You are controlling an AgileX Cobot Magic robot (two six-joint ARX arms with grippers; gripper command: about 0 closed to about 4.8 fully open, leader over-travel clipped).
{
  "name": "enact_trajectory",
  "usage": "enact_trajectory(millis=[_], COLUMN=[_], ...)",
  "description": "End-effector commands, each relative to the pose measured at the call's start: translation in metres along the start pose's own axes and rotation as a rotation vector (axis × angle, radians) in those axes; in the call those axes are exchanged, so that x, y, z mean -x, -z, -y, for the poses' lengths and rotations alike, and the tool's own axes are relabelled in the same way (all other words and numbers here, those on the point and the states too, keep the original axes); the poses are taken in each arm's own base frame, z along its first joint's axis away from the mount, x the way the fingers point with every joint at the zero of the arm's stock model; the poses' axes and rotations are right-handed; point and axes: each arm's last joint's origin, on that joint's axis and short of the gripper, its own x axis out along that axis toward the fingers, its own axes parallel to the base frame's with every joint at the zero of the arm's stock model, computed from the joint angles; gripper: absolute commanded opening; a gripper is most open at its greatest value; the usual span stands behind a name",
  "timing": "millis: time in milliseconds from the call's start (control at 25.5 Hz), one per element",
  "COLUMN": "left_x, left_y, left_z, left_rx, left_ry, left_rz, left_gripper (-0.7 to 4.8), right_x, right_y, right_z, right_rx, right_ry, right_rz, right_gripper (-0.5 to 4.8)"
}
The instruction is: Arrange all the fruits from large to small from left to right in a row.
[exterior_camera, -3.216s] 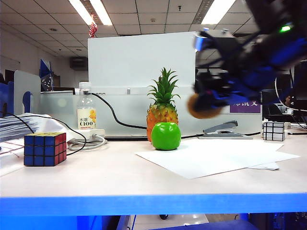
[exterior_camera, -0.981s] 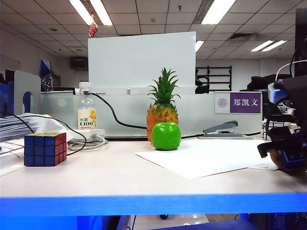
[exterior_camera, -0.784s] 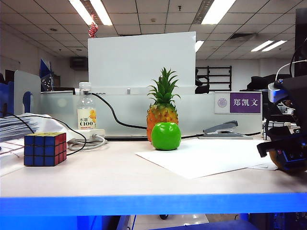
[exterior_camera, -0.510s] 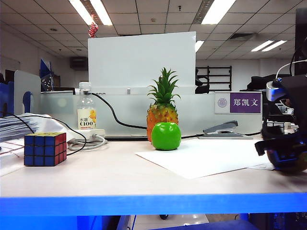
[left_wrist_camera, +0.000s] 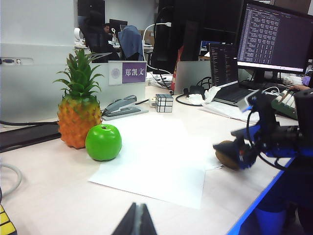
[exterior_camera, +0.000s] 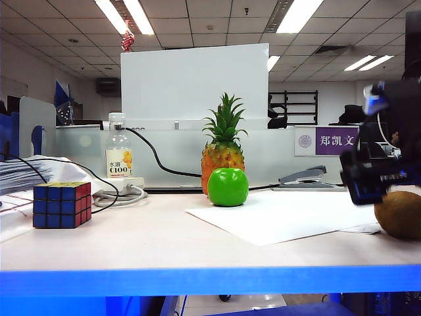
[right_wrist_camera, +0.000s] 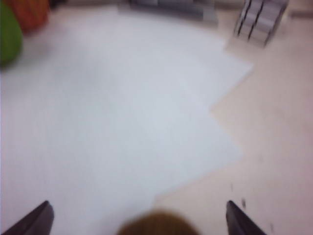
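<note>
The pineapple (exterior_camera: 223,150) stands at the back middle of the table, with the green apple (exterior_camera: 227,186) just in front of it. At the far right the brown kiwi (exterior_camera: 399,214) lies on the table. My right gripper (exterior_camera: 370,183) hangs open just above and left of the kiwi, not touching it. The right wrist view shows the kiwi (right_wrist_camera: 156,226) low between the wide-spread fingertips of the right gripper (right_wrist_camera: 137,209). My left gripper (left_wrist_camera: 137,223) is shut and empty, well above the table, far from the apple (left_wrist_camera: 103,142), the pineapple (left_wrist_camera: 78,115) and the kiwi (left_wrist_camera: 226,154).
A white paper sheet (exterior_camera: 289,214) covers the table's middle right. A Rubik's cube (exterior_camera: 61,204) sits front left, a bottle (exterior_camera: 118,155) and cables behind it. A stapler (exterior_camera: 302,176) and a small cube (left_wrist_camera: 164,103) are at the back right. The blue front edge (exterior_camera: 197,280) is near.
My right gripper opened and let go of the kiwi, then tipped upward. The kiwi now rests on the table at the far right. The left arm stayed still.
</note>
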Motion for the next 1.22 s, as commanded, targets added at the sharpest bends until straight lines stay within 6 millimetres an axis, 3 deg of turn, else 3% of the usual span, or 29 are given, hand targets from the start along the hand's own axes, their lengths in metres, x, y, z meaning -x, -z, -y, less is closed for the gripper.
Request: enact_trajectory(millis=[39, 235, 549, 941, 1216], left_x=[0.000, 0.000, 0.000, 0.000, 0.000], left_y=[-0.002, -0.002, -0.002, -0.002, -0.003], left_z=[0.000, 0.000, 0.000, 0.000, -0.001], left_rx=[-0.015, -0.014, -0.015, -0.024, -0.034], left_ry=[0.001, 0.001, 0.001, -0.018, -0.042], left_rz=[0.012, 0.012, 0.012, 0.016, 0.031], left_gripper=[-0.06, -0.06, -0.06, -0.06, -0.06], right_x=[-0.003, -0.023, -0.077, -0.144, -0.172], right_y=[-0.017, -0.044, -0.083, -0.094, -0.102], right_z=[-0.004, -0.020, -0.052, -0.088, -0.103], right_rx=[-0.023, 0.025, 0.076, 0.120, 0.129], right_ry=[-0.081, -0.226, -0.369, -0.500, -0.531], right_rz=[0.114, 0.150, 0.206, 0.160, 0.120], right_gripper=[4.79, 4.79, 4.79, 4.79, 4.79])
